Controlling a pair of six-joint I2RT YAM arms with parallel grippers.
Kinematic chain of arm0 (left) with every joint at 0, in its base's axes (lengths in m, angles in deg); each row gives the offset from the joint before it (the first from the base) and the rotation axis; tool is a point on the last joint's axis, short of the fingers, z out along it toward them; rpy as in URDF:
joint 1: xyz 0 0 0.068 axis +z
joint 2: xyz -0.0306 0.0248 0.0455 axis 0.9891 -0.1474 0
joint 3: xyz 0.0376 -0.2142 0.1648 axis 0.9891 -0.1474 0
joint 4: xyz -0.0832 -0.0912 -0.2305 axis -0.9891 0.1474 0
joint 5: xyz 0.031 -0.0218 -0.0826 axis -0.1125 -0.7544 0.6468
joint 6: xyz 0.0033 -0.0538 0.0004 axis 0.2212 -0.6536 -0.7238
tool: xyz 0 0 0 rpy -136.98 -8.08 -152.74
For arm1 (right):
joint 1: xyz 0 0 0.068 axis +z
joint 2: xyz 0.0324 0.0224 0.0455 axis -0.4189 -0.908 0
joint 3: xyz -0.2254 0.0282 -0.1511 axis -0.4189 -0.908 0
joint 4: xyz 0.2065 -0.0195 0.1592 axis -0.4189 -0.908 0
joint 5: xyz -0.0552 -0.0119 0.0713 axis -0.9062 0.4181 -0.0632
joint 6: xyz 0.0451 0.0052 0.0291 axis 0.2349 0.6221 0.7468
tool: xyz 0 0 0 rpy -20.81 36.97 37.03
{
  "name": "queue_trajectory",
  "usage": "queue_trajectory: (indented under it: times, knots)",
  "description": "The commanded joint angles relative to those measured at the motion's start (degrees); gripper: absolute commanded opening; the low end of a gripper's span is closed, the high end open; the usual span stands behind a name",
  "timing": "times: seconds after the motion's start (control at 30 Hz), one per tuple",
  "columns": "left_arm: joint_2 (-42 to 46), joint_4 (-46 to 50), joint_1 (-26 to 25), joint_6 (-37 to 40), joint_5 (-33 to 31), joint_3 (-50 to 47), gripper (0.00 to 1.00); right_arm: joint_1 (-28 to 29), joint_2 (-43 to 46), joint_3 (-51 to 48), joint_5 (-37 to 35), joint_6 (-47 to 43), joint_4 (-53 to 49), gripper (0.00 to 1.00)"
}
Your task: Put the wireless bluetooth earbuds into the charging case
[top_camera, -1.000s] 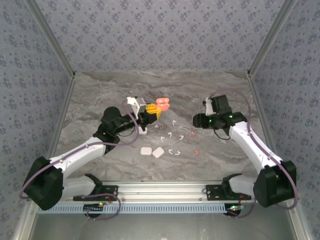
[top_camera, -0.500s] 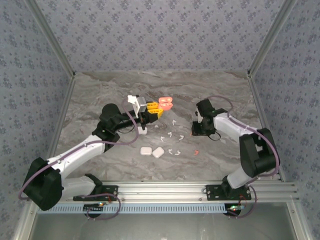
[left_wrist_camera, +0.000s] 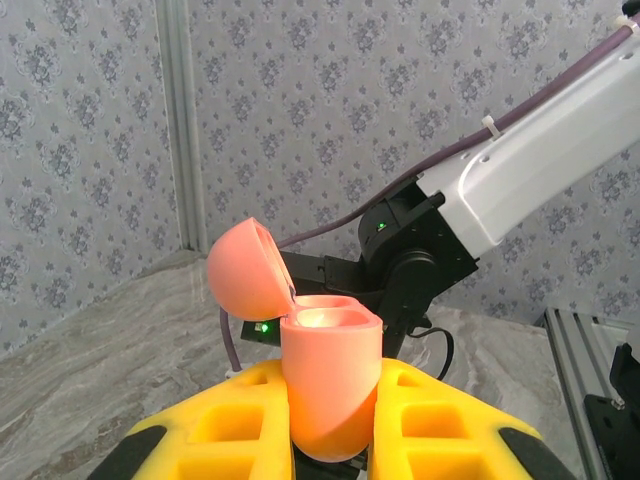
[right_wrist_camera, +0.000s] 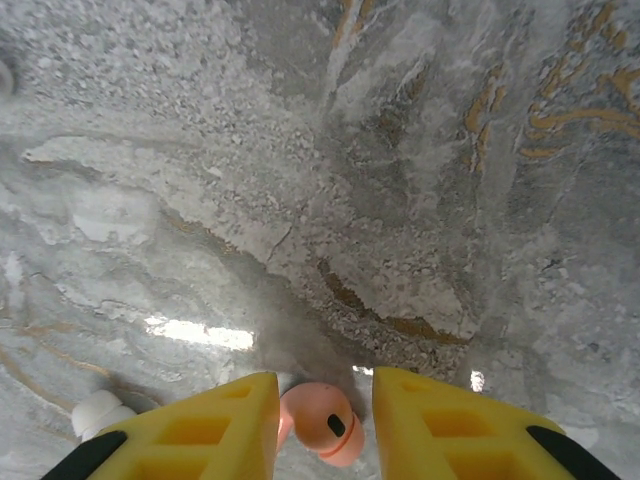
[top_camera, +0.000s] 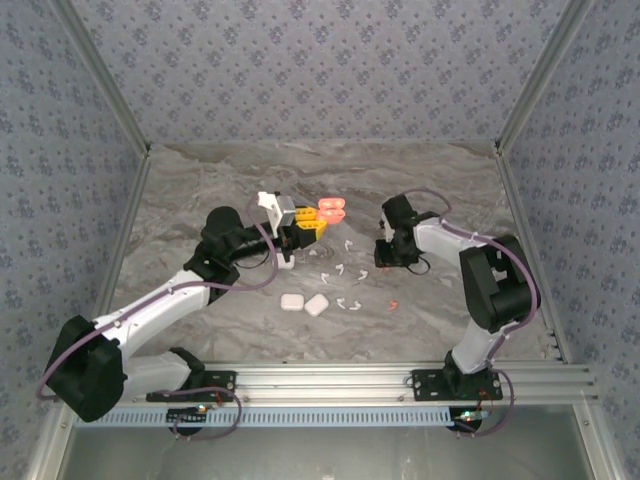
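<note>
My left gripper is shut on an open coral charging case, held upright above the table. In the left wrist view the case sits between the yellow fingers, lid tipped back and both wells empty. My right gripper points down at the table, open, and straddles a coral earbud lying on the marble. The bud lies close to the left finger. A second coral earbud lies nearer the front. Several white earbuds are scattered between the arms.
Two shut white cases lie on the marble table in front of the buds. A white earbud lies just left of my right gripper's left finger. Patterned walls enclose the table on three sides.
My right arm swung left and folded down, bringing its gripper over the rear coral earbud. My left gripper with the coral case shifted only slightly.
</note>
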Motion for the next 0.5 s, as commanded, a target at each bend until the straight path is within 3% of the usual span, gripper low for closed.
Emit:
queue_trajectory:
  times: [0.0,0.47]
  knots:
    - [1.4,0.5,-0.4,1.6,1.0,2.2,0.00,0.4,-0.7,1.2,0.6,-1.0,-1.1,0.32]
    - [1.4,1.7,-0.4,2.0,0.4,2.5,0.00,0.6,-0.7,0.1,2.3,-0.7,-3.1,0.30]
